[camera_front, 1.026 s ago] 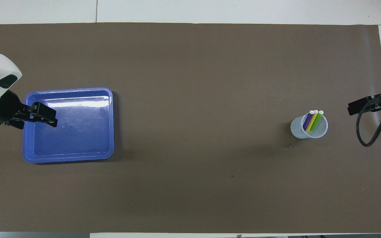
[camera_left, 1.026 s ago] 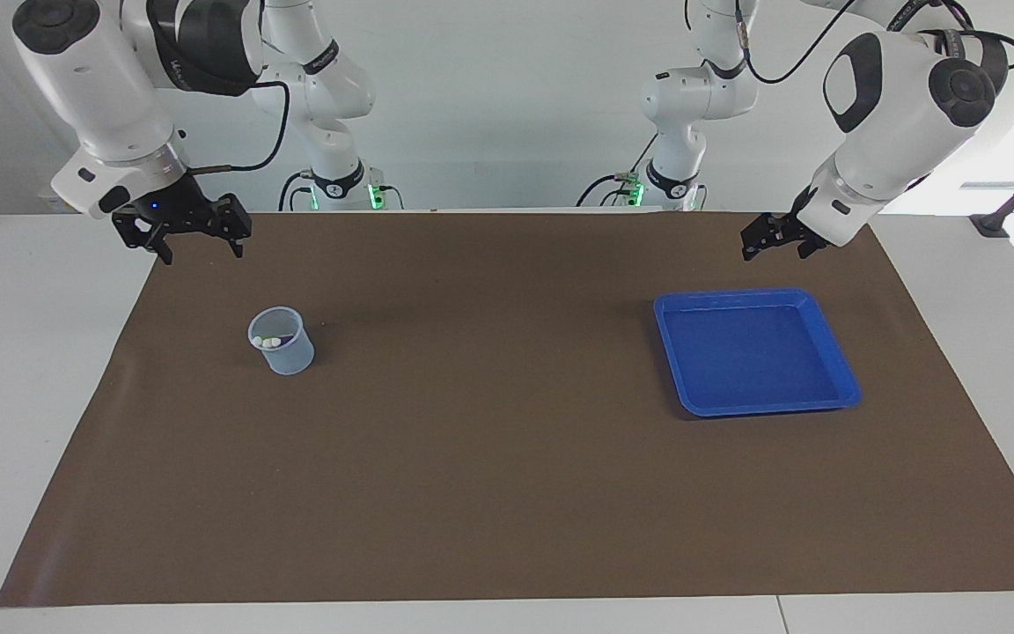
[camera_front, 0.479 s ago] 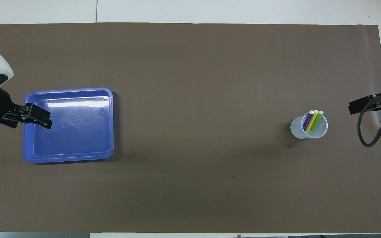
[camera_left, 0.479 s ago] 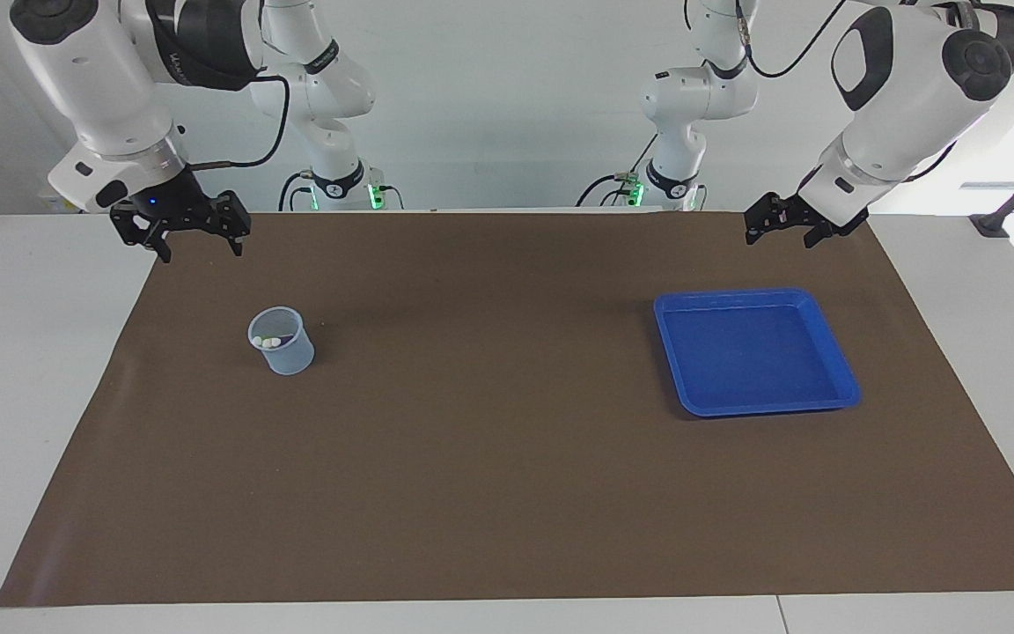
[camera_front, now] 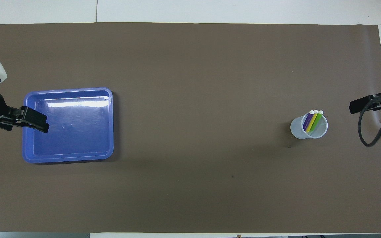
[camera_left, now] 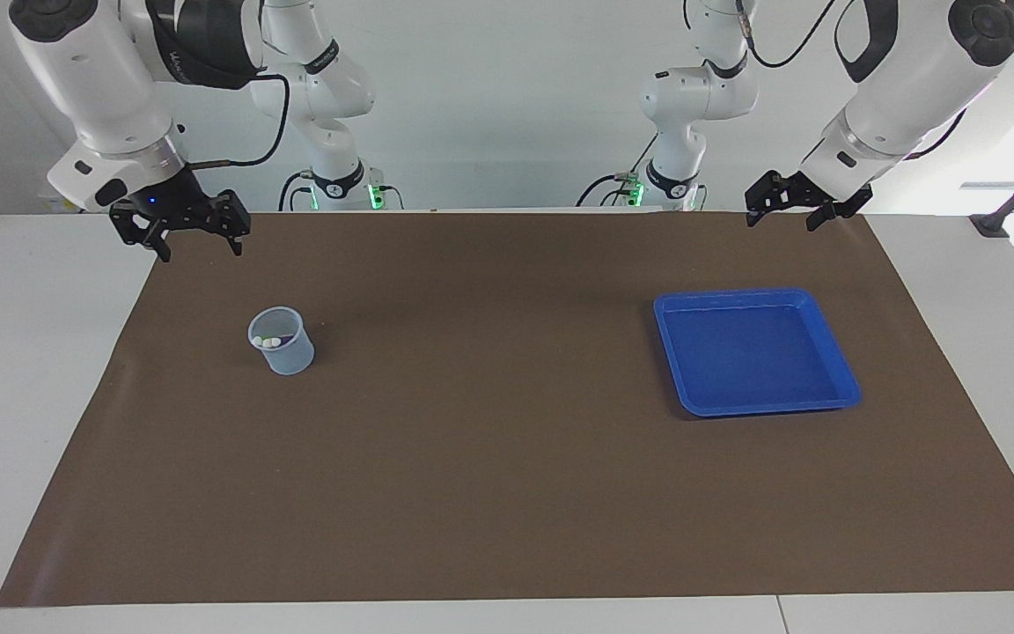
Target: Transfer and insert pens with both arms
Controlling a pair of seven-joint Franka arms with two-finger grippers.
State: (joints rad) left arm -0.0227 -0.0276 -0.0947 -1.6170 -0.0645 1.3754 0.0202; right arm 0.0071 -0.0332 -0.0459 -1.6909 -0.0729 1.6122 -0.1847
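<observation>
Both pincers are seen raised over the robots' edge of the brown mat (camera_left: 507, 493), spread and holding nothing: the right pincer (camera_left: 199, 246) toward the cup (camera_left: 282, 348), the left pincer (camera_left: 782, 216) toward the blue tray (camera_left: 837, 365). Farther out, the three pens (camera_front: 313, 120) are found leaning inside the cup, well apart from the tray.

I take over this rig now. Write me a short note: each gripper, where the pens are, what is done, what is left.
Left gripper: open, empty, raised over the mat's edge nearest the robots, at the blue tray's end.
Right gripper: open, empty, raised over the mat's corner near the cup.
Pens: purple pen, yellow pen and green pen stand tilted together in the cup.
Done: all three pens inserted; nothing in the tray.
Left: nothing visible.
</observation>
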